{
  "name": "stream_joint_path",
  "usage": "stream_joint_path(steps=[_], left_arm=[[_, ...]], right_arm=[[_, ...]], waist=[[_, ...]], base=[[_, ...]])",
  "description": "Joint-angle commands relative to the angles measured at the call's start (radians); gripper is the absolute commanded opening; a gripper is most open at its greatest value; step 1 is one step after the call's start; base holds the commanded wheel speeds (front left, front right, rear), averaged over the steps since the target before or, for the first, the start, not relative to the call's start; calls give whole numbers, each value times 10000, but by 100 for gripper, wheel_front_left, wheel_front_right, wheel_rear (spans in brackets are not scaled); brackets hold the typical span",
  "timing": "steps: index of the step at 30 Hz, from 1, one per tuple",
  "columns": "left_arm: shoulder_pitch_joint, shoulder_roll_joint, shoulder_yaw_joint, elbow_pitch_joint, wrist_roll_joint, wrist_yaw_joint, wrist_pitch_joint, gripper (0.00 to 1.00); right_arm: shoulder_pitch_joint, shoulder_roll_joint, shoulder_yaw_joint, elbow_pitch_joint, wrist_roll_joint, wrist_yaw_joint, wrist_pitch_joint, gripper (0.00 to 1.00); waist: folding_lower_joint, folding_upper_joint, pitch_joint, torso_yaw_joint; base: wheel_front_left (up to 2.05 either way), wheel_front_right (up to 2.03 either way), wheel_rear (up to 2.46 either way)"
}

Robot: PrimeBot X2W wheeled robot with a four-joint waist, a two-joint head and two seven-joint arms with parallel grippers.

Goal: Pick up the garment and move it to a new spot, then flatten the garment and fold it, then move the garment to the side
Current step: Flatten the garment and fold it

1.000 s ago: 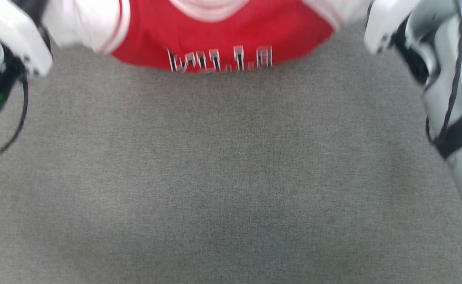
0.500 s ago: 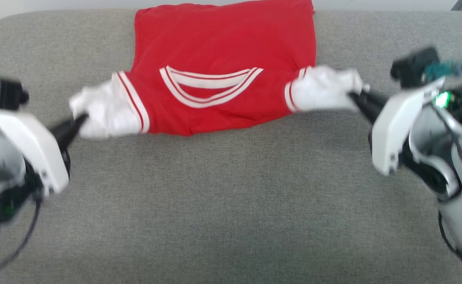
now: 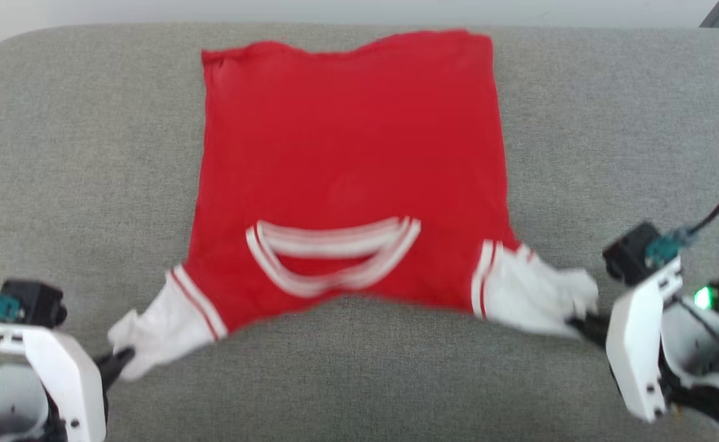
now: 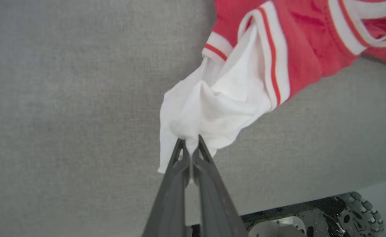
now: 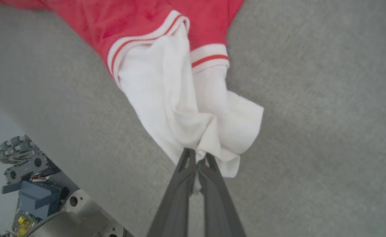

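The left gripper (image 4: 189, 142) is pinched tight on the bunched white end of one sleeve (image 4: 212, 102). The right gripper (image 5: 197, 154) is clamped the same way on the other sleeve (image 5: 186, 108). Between them the shirt (image 3: 347, 147) lies plain red side up on the grey cushion (image 3: 77, 153). Its collar (image 3: 332, 255) is toward the robot and its hem near the far edge, with the sleeves drawn out to either side.

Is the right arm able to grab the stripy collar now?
Probably not yet: the right gripper is shut on the white sleeve of the garment. Nothing lies between it and the collar, so after letting go it likely could.
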Motion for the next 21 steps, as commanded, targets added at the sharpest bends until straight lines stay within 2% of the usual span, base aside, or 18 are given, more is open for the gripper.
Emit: stream_joint_path(steps=[1,7,14,15,17,18,19,21], left_arm=[[282,-42,-122,67,-63,86,89,0],[803,-190,-407,334,-312,235,196,0],[826,-873,-396,1083,-414,-111,-253,0],[748,-959,-369,1191,-353,-199,-346,0],[609,-1187,-294,1367,-329,-379,-520,0],[539,-1256,-264,1430,-280,-461,-601,0],[478,-1339,-239,1494,-245,-542,-684,0],[346,-1464,-184,1598,-162,-681,-849,0]], right_arm=[[442,-15,-152,-39,156,1,294,0],[1409,251,-448,-210,211,1,847,0],[2065,716,-439,102,-361,1,433,0],[2109,826,-470,206,-489,1,296,18],[2113,1038,-424,387,-745,1,33,32],[2073,1134,-454,489,-840,1,-99,82],[2040,1209,-453,584,-913,-1,-189,100],[1900,1324,-527,644,-1078,-7,-264,100]], waist=[[0,-1,-20,5],[0,-1,-35,2],[0,-1,113,93],[0,-1,149,105],[0,-1,216,124],[0,-1,258,131],[0,-1,282,145],[0,-1,328,157]], base=[[0,0,0],[0,0,0],[0,0,0],[0,0,0],[0,0,0],[0,0,0],[0,0,0],[0,0,0]])
